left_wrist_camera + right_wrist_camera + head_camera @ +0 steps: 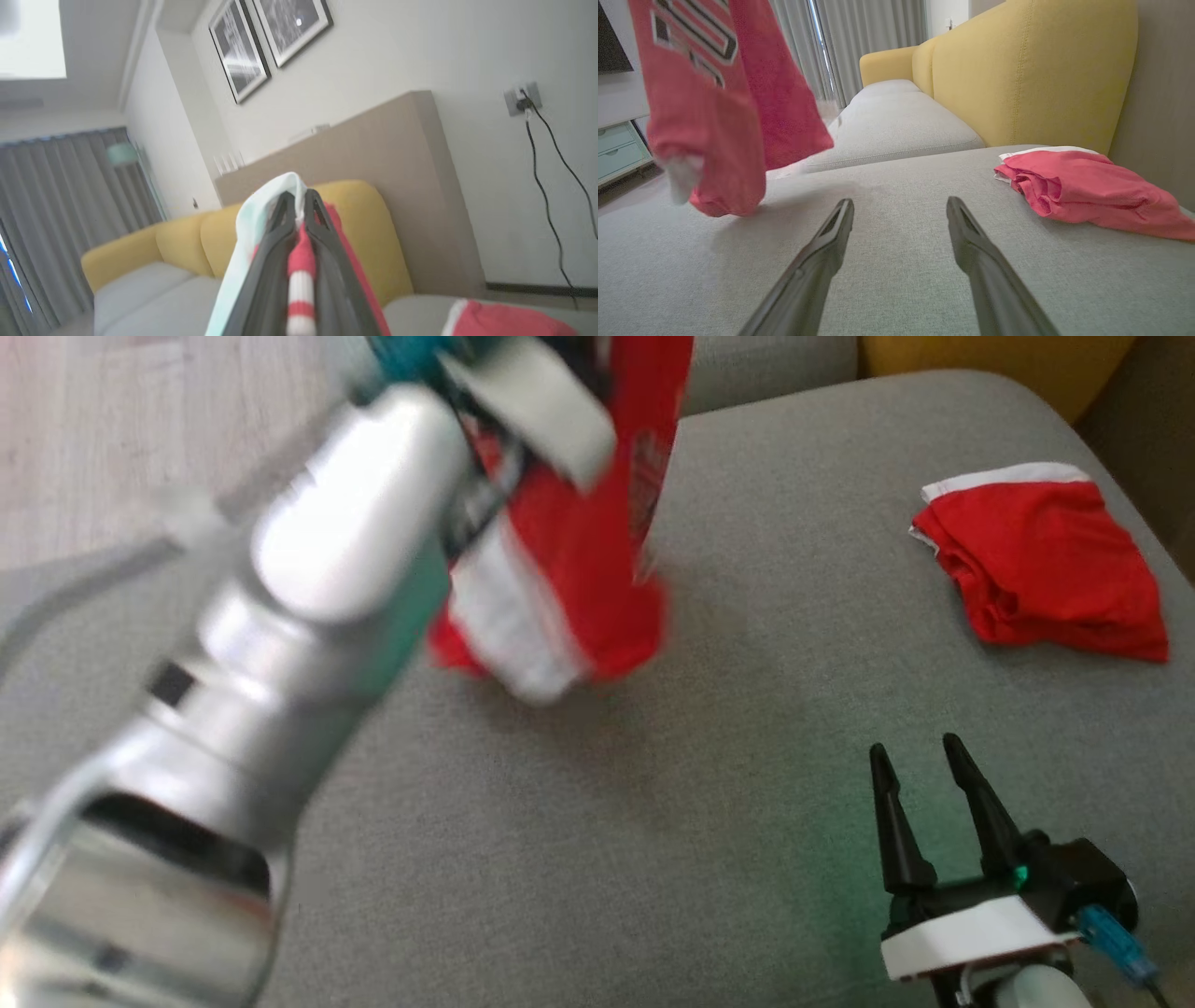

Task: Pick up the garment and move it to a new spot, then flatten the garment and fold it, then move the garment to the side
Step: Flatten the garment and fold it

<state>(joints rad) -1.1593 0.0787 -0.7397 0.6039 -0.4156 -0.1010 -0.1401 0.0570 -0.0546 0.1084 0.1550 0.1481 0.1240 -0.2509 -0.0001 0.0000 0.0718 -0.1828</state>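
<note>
Red garment (pixel 579 551) hangs over the grey sofa (pixel 728 756), clamped tight in my left pincer (pixel 300 198); my right pincer (pixel 915 749) rests low, spread wide and empty, near a red bundle (pixel 1046 560).

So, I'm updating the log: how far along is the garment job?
Done: the red jersey is picked up, pinched in the shut left end effector, hanging over the grey sofa cushion. In hand: moving it to a new spot. Left: laying down, flattening, folding, setting aside. The right end effector is open.
</note>
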